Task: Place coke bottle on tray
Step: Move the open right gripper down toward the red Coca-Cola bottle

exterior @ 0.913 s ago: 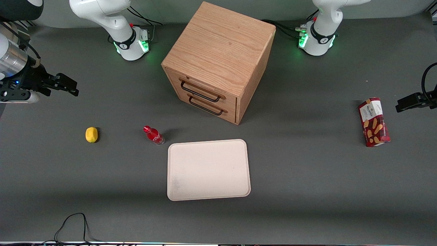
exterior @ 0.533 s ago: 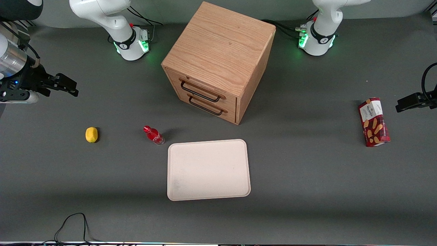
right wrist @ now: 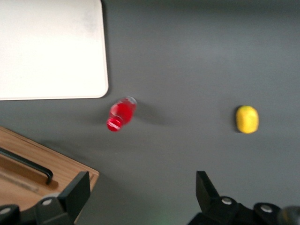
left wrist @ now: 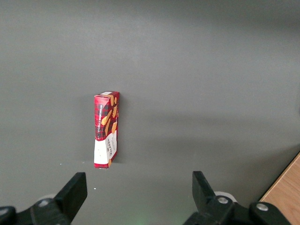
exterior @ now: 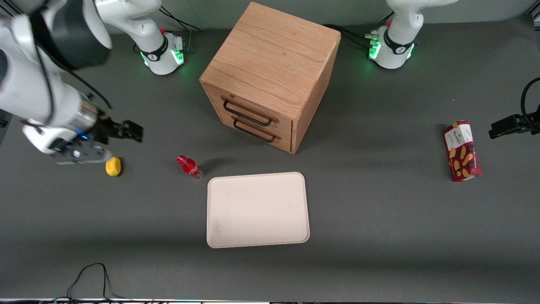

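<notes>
Nothing of the placing itself is done yet — the coke bottle (exterior: pixel 190 166) stands upright on the desk (exterior: pixel 379 219), just beside the tray's (exterior: pixel 257 209) corner nearest the working arm and not on it, and the tray carries nothing. The tool (exterior: pixel 126 131) hangs above the desk near the lemon (exterior: pixel 113 166), apart from the bottle and farther toward the working arm's end; in the right wrist view its fingers (right wrist: pixel 75 194) stand spread wide with nothing between them, the bottle (right wrist: pixel 121 114) showing below them. By my reading the approach is underway at most — closing in over the bottle, gripping it, lifting, carrying it across the low rim and setting it down all remain.
</notes>
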